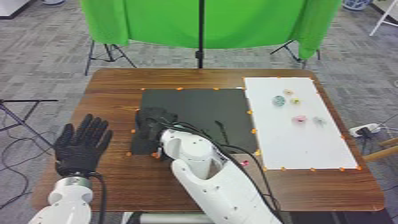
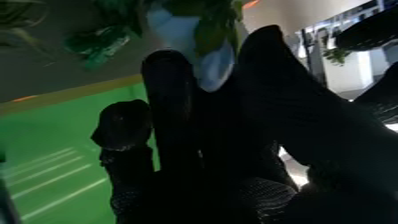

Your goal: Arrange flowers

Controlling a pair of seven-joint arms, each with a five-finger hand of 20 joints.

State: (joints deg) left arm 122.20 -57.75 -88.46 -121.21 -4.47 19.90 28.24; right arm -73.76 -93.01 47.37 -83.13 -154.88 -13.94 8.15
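Left hand (image 1: 80, 154) spread open, held at left side of table (image 1: 169, 77). Right hand (image 1: 153, 118) placed over dark mat (image 1: 209, 102); grip cannot be told. Green leaves (image 2: 99, 44) seen beside it, best kept uncrushed. Pink flower (image 1: 299, 119) laid on white sheet (image 1: 298, 147).

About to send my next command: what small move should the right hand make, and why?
Perhaps ease the right hand up slightly to test its hold: green leaves and a pale piece crowd it in the wrist view, but whether it grips either can't be told.
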